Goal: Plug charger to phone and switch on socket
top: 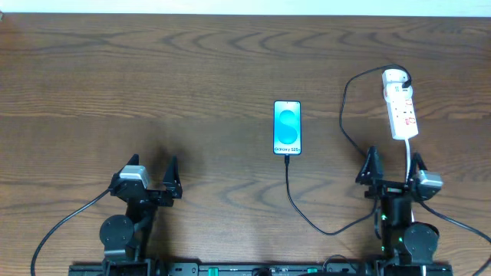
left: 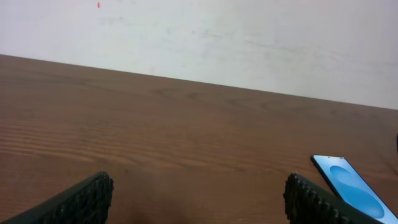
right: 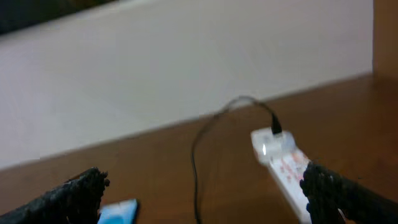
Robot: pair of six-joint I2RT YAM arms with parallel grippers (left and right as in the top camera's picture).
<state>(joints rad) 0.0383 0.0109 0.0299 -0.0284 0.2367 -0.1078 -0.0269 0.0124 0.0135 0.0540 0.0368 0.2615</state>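
Note:
The phone [top: 287, 127] lies flat mid-table with its blue screen lit, and the charger cable [top: 303, 211] runs from its near end, looping past the right arm up to the black adapter [top: 404, 77] in the socket [top: 400, 103], a white power strip at the far right. My left gripper [top: 153, 170] stands open near the front left, well apart from the phone [left: 351, 184]. Open too, my right gripper [top: 394, 162] hovers just in front of the socket [right: 283, 168], with the cable [right: 198, 162] between its fingers' line of sight. Nothing is held.
The socket's white cord [top: 407, 157] runs down toward the right arm's base. Bare brown wooden table [top: 153, 77] spreads to the left and far side. A pale wall [left: 249, 37] rises behind the table's far edge.

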